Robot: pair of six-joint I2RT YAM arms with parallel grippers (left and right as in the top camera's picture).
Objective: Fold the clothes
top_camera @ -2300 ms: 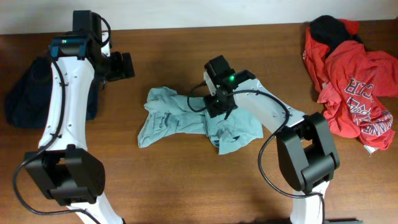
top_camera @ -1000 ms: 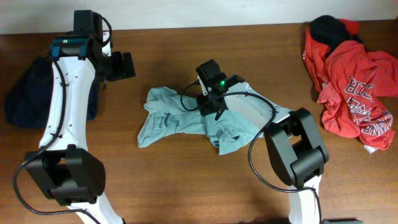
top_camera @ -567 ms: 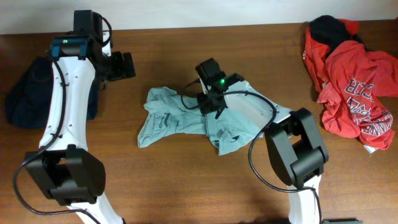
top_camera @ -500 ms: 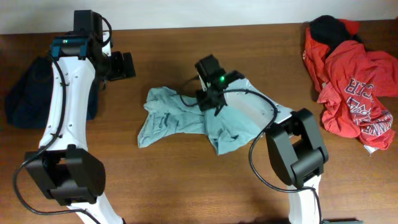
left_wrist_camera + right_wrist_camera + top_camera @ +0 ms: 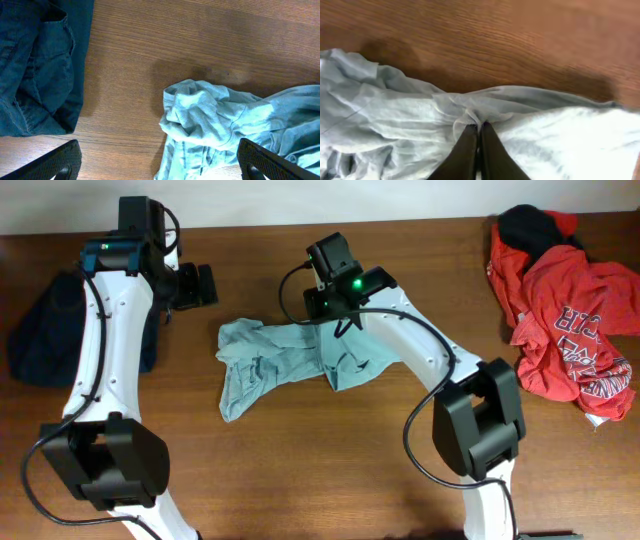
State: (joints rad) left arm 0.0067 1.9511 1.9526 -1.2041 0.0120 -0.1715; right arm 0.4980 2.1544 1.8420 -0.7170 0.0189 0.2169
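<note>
While gripping with the right pincer (image 5: 479, 131), holding a puckered fold of the pale grey-green T-shirt (image 5: 395, 120) between two dark fingers (image 5: 465, 155) pressed together, no gap showing. Drawing small creases in toward that pinch point. Spreading away to one side of the tips in loose, rumpled folds, and to the other side in a smoother, paler sheet. Leaving bare wooden table (image 5: 495, 35) just beyond the fingertips.

Viewed from overhead, pinching at the shirt's far edge, with most of the cloth trailing off to this pincer's left and back toward the robot's side, crumpled and lying on the wood. Casting a small dark shadow just under the grip.

Hovering with the left pincer (image 5: 157, 150) above the table, fingers spread wide at the two lower corners of its wrist view, clasping nothing and touching nothing. Looking down on a bunched end of the T-shirt between and ahead of those fingers, nearer the right one. Lying off to this pincer's left, well apart from the T-shirt, a dark navy garment (image 5: 35, 65) in a slack heap, with a strip of bare wood running between the two.

Sitting far out to the right pincer's right, at the table's edge, red shirts with white lettering (image 5: 570, 310) heaped together, with a black piece (image 5: 530, 225) resting at the heap's far end.
</note>
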